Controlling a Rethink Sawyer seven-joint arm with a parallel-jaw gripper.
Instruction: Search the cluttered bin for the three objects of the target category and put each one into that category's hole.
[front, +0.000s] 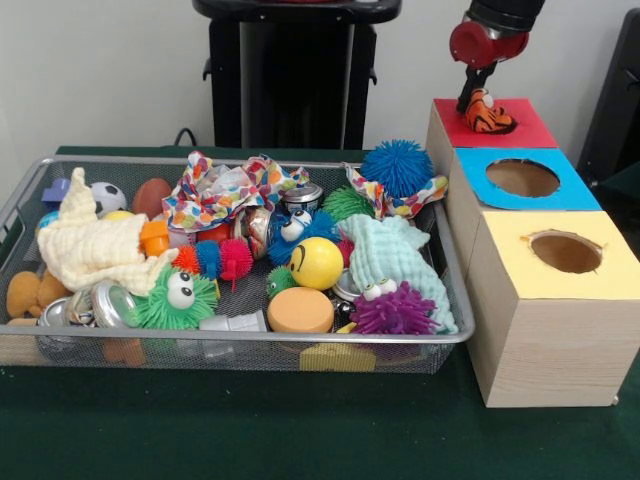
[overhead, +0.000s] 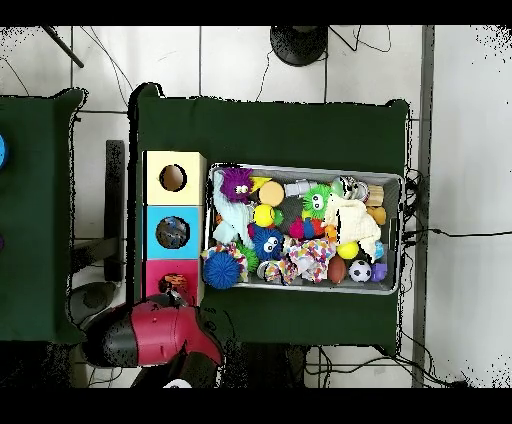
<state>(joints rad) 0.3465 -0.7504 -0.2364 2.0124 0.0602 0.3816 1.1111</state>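
While the silver wire-mesh bin brims with toys, the black gripper clamps an orange-and-black striped plush tiger over the red-topped box – blue box at six o'clock.

Crowded mesh bin, two open holes

Packed rim to rim: silver wire-mesh bin, toys touching, little bare floor between. Unblocked: round holes in blue-topped wooden box and yellow-topped wooden box. Blocked: red-topped box, orange striped tiger toy over its hole.
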